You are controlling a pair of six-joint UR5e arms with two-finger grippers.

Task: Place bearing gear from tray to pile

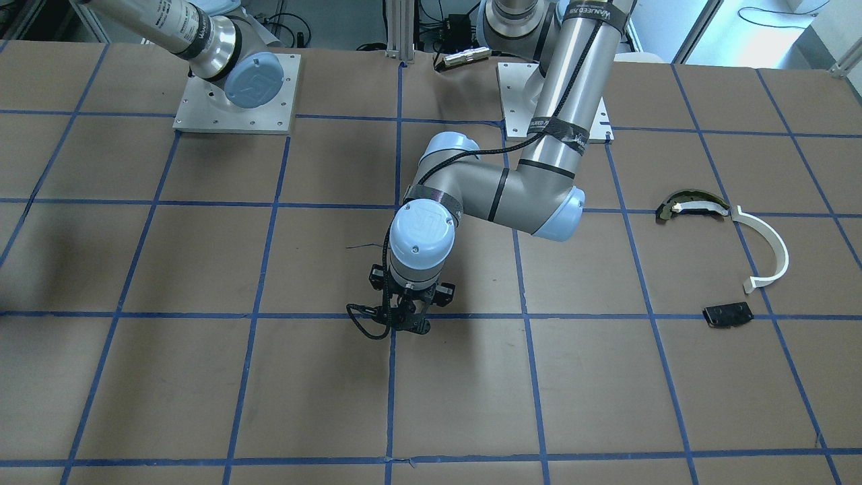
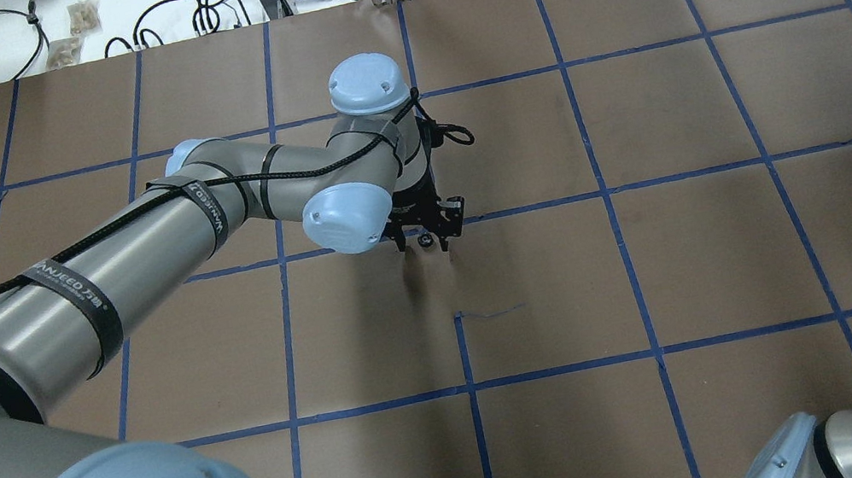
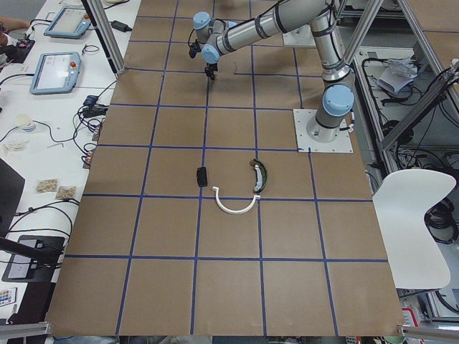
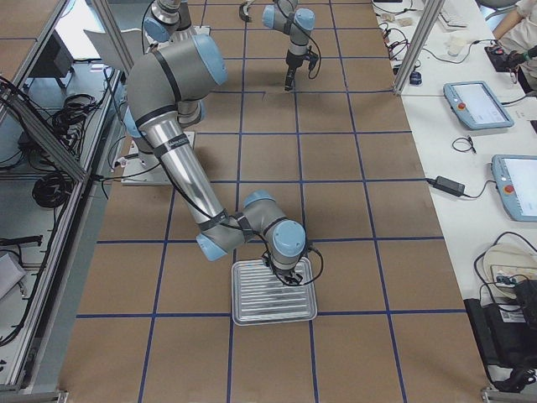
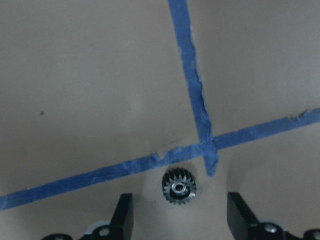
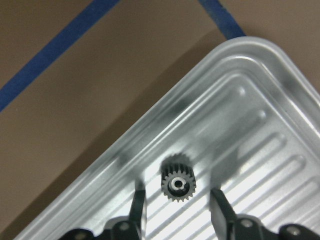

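Observation:
A small black bearing gear [image 6: 177, 184] lies in the silver tray [image 6: 260, 130] near its corner. My right gripper [image 6: 177, 197] is open just above it, one finger on each side and not touching; this shows in the exterior right view too [image 4: 288, 277]. A second bearing gear [image 5: 179, 187] lies on the brown paper beside a tape crossing. My left gripper [image 5: 180, 202] is open around it, apart from it. The pile is far off: a white half-ring arc [image 1: 768, 246], a dark curved piece [image 1: 693, 204] and a flat black plate [image 1: 727, 314].
The tray [image 4: 252, 306] stands on the table at the robot's right end. Blue tape lines grid the brown paper. The left arm's elbow [image 1: 532, 195] stretches over the table's middle. Two arm base plates sit at the robot's edge.

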